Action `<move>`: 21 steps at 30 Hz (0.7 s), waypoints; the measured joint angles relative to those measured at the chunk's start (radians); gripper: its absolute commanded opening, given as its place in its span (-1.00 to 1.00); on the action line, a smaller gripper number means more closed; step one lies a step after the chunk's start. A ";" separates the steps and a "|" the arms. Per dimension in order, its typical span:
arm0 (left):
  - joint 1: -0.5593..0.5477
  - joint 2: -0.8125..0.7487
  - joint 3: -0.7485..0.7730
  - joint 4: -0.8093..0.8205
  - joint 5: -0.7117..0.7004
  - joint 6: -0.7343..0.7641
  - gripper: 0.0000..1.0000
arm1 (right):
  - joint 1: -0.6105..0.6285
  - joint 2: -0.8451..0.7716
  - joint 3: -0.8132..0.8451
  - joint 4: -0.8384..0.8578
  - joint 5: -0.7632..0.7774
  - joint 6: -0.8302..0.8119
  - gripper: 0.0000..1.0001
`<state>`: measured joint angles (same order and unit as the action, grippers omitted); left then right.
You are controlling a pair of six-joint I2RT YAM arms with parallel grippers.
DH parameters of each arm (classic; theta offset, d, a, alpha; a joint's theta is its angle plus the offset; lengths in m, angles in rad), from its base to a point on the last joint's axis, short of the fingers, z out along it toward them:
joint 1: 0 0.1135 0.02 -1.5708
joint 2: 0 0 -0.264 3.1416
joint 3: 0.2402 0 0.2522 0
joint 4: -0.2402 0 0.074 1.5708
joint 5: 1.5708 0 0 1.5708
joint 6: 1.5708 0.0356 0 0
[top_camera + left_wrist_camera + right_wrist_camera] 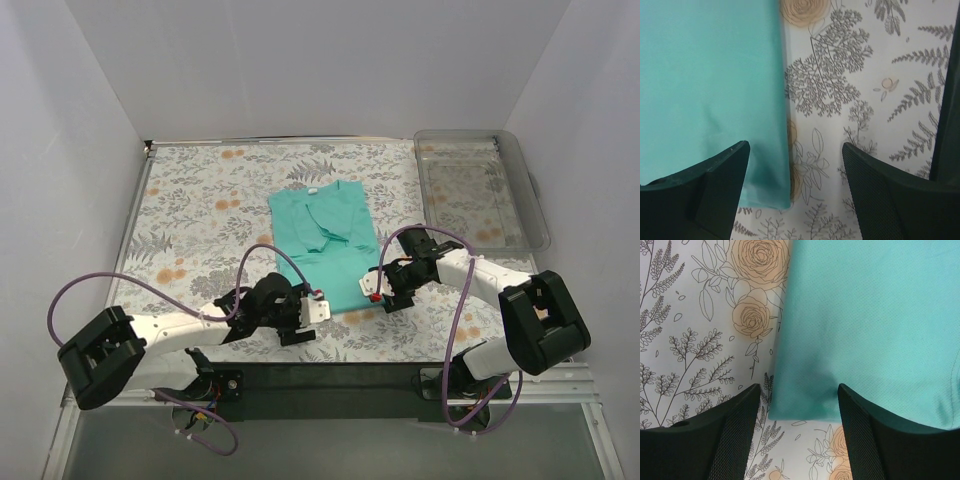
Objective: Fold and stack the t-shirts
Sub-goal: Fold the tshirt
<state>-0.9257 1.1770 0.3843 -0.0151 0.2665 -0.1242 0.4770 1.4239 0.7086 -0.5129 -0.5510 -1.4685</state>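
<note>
The teal-green t-shirt [325,240] lies flat mid-table, folded into a long narrow strip with its neck at the far end. My left gripper [313,306] is open over the strip's near left corner. In the left wrist view the cloth's edge [782,150] runs between the two fingers, one over the shirt [710,100] and the other over bare tablecloth. My right gripper [380,291] is open at the near right corner. The right wrist view has that corner [805,400] lying between the fingers. Neither gripper holds anything.
A floral tablecloth [200,210] covers the table. A clear plastic bin [465,136] stands at the back right, nothing visible inside. White walls close the left, back and right sides. Purple cables loop over both arms.
</note>
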 measured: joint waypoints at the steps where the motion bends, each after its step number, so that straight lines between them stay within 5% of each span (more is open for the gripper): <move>1: -0.008 0.018 0.008 0.016 -0.008 -0.004 0.37 | -0.001 0.000 0.000 0.000 -0.001 0.000 0.18; 9: -0.030 0.129 0.051 0.115 -0.030 -0.027 0.19 | -0.006 0.000 -0.004 0.000 -0.027 0.003 0.16; 16: -0.034 0.136 0.045 0.128 -0.052 -0.041 -0.26 | -0.004 0.018 -0.004 0.001 -0.089 0.017 0.16; 21: -0.034 0.136 0.031 0.154 -0.066 -0.049 -0.39 | 0.003 0.040 -0.004 0.015 -0.122 0.036 0.15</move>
<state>-0.9596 1.3128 0.4152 0.1394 0.2005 -0.1734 0.4801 1.4635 0.7048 -0.4980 -0.6735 -1.4322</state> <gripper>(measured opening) 0.330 0.580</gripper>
